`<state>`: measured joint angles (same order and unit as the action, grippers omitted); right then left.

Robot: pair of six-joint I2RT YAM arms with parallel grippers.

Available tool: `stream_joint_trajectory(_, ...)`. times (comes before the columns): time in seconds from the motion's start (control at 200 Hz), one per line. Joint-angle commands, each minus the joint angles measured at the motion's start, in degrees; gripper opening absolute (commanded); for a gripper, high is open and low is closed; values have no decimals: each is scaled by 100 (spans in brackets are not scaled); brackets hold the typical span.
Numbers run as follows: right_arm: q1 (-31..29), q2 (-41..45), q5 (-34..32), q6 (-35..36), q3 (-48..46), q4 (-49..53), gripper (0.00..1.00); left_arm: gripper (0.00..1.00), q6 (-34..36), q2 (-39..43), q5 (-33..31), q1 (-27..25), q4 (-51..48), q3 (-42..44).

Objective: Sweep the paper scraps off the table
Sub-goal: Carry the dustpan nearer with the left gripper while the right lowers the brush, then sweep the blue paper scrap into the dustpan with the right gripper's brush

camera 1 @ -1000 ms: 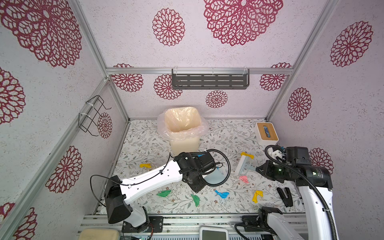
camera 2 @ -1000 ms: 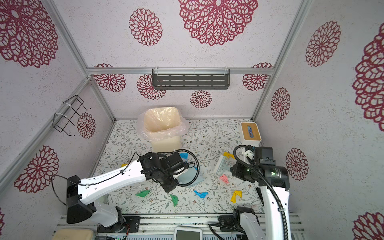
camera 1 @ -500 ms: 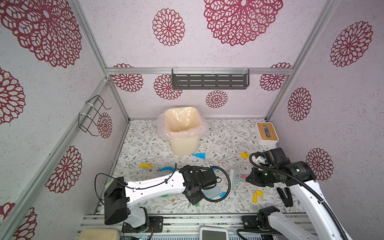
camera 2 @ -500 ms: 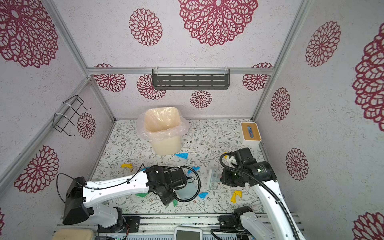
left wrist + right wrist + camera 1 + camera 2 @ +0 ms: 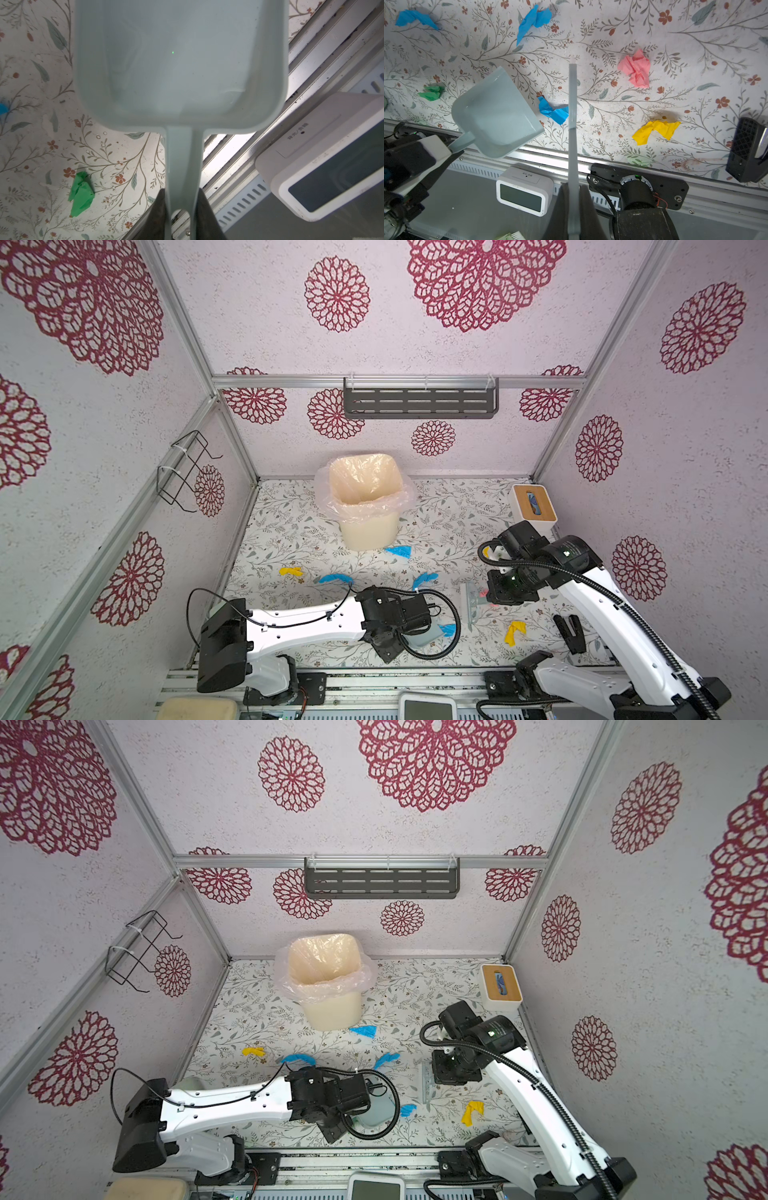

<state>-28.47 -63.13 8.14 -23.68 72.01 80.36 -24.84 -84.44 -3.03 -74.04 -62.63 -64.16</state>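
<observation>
Six scraps are seen loose on the table in the right wrist view: three blue, one green, one pink, one yellow. The dustpan is clamped by its handle in the left gripper and held over the table's front edge. The brush is pinched tight in the right gripper. One blue scrap is seen loose between the dustpan's lip and the brush. Pink and yellow are found on the brush's other side.

Paper scraps, bin and box lie on the table.
</observation>
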Motion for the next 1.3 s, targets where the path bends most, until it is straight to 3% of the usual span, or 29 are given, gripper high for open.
stream_joint_trajectory(0.0, -89, -97, -269, 15, 185, 243, 0, 0, -155, 129, 142, -149, 91, 44)
stream_joint_trajectory(0.625, -613, -551, -671, -80, 339, 233, 0, 0, -91, -281, 604, -279, -56, 6)
stream_joint_trajectory(1.291, -1003, -782, -1003, -163, 1, -7, 0, 0, 250, -616, 459, -177, 133, -9)
